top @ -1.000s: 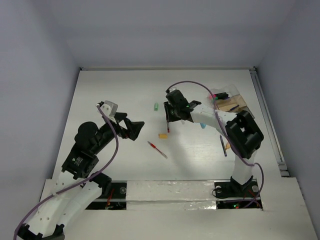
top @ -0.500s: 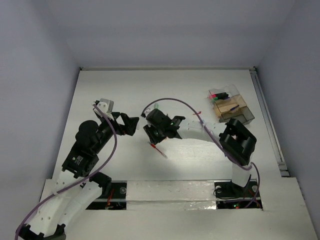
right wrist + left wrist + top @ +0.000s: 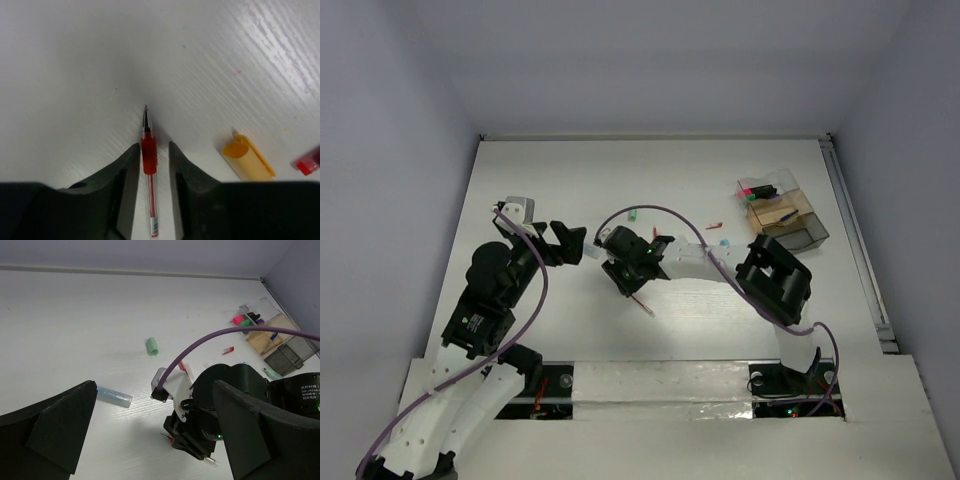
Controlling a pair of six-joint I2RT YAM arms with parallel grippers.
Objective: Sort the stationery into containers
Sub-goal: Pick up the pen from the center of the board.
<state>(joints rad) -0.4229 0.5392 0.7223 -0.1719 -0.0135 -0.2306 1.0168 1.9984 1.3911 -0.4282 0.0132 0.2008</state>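
Thin red pen lies on the white worktop between the right arm's jaws.
They stand apart, one each side of its red grip; better to close squarely there, clear of the small orange piece nearby. Left arm's jaws gape, empty.

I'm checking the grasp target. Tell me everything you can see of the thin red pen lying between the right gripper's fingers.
The thin red pen has a dark pointed tip, a red grip section and a clear barrel with a red core. It lies flat on the white table, with no cap on its tip, which points away from the right gripper. The gripper's black fingers straddle the grip section, and a thin gap shows on one side.
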